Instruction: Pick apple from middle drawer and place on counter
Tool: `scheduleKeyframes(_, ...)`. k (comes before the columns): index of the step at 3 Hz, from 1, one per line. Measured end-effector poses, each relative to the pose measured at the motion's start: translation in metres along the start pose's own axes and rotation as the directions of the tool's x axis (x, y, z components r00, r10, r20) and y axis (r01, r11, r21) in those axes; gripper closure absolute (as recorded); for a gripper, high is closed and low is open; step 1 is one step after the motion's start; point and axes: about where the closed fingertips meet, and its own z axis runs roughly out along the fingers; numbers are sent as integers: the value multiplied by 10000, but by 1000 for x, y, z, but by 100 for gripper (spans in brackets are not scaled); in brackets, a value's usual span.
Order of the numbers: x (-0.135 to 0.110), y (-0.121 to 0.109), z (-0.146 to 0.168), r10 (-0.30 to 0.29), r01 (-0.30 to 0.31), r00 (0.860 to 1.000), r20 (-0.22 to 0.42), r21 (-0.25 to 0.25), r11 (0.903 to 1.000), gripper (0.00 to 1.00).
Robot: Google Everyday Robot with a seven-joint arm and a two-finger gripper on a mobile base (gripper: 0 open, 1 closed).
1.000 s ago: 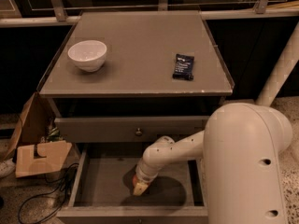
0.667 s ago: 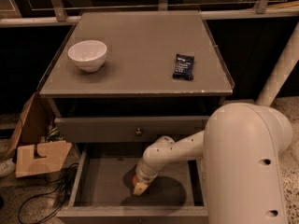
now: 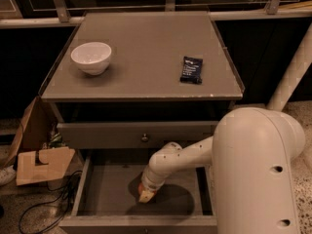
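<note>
The middle drawer [image 3: 107, 184] is pulled open below the counter [image 3: 146, 57]. My arm reaches down into it, and my gripper [image 3: 146, 195] hangs low over the drawer floor, left of centre. A small red-orange patch of the apple [image 3: 142, 187] shows right at the gripper's end; the rest of it is hidden behind the gripper. I cannot tell whether the apple rests on the floor or is lifted off it.
A white bowl [image 3: 91, 57] stands on the counter at the left and a dark snack packet [image 3: 191, 69] lies at the right. A closed drawer front with a round knob [image 3: 144, 138] sits above the open drawer. Cardboard [image 3: 41, 165] and cables lie on the ground at the left.
</note>
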Motion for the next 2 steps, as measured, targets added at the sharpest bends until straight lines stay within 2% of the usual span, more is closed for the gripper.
scheduleKeyframes(1, 1, 0, -3, 80, -80, 10000, -5, -48, 10000, 100)
scheduleKeyframes(2, 0, 2, -29, 88, -87, 10000, -36, 126, 9999, 100)
